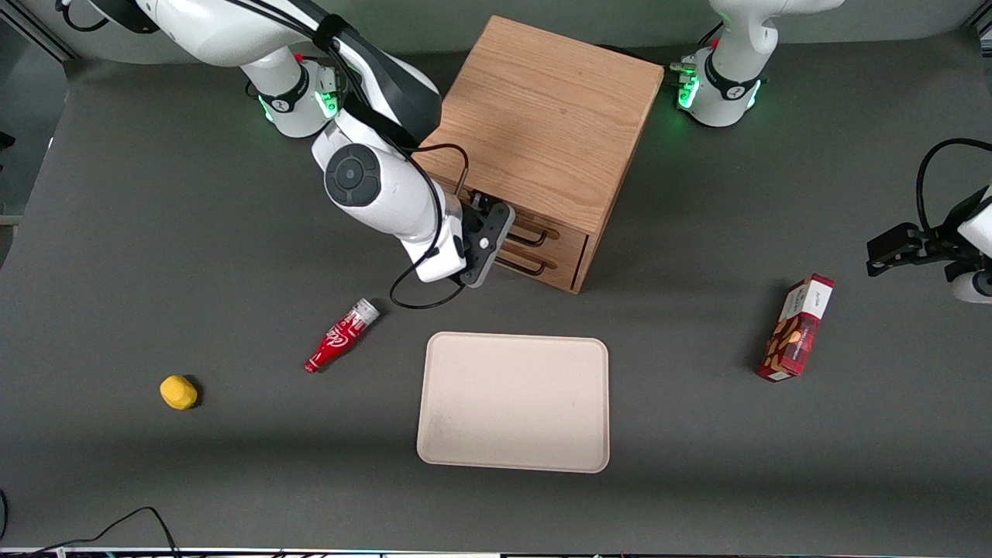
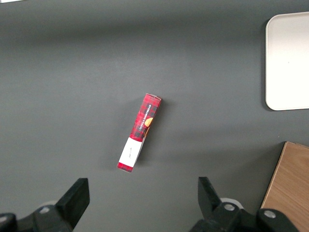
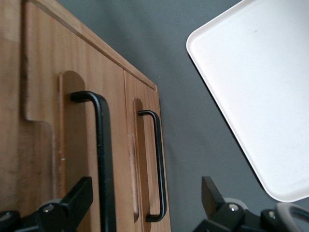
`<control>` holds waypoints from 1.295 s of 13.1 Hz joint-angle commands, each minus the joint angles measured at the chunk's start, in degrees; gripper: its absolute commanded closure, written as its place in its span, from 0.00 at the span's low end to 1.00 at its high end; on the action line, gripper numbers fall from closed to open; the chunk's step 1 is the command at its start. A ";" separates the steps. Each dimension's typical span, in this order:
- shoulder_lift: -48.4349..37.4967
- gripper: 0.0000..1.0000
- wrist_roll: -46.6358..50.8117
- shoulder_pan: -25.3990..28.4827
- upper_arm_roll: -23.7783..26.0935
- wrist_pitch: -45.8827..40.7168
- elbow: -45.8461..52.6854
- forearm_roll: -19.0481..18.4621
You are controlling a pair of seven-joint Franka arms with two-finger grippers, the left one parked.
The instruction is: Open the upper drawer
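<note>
The front view shows the whole worktop [image 1: 116, 232]. The wooden cabinet [image 1: 542, 116] stands on it, farther from the front camera than the cream tray [image 1: 513, 401], with its drawer fronts turned toward the tray. The upper drawer [image 1: 570, 232] sits flush in the cabinet, closed, directly above the lower drawer [image 1: 564, 267]. The gripper [image 1: 504, 236] is in front of the drawer fronts, level with the handles, and hides part of them in this view.

The right wrist view supplies the detail that the front view lacks. The two fingers [image 3: 79, 195] are spread wide. The upper drawer's [image 3: 58, 145] black wire handle [image 3: 104, 164] runs past the inner side of one finger and lies between the two; no contact with either finger is visible. The lower drawer's [image 3: 147, 159] handle [image 3: 159, 164] also lies between the fingers. A corner of the tray [image 3: 256, 96] appears here, bare.

The left wrist view shows the red snack box [image 2: 139, 132] from above, lying flat on the worktop [image 2: 72, 72], with an edge of the tray [image 2: 289, 63] and a corner of the cabinet [image 2: 289, 188].

Containers: the tray holds nothing in any view. The drawer interiors are not visible.

Toward the working arm's end lie a red bottle [image 1: 341, 335] on its side and a yellow object [image 1: 178, 391].
</note>
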 commanded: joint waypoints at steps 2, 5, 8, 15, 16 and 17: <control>1.34 0.00 1.95 0.28 0.30 1.45 -0.09 -3.84; 1.61 0.00 1.95 -0.51 0.03 1.45 0.35 -6.39; 1.96 0.00 1.87 -1.12 -0.67 1.45 1.67 -8.86; 4.33 0.00 0.81 -1.21 -5.32 1.45 7.64 -9.03; 5.11 0.00 0.38 -1.21 -5.76 1.37 8.60 -9.38; 6.17 0.00 0.37 -1.21 -6.03 1.45 9.57 -9.73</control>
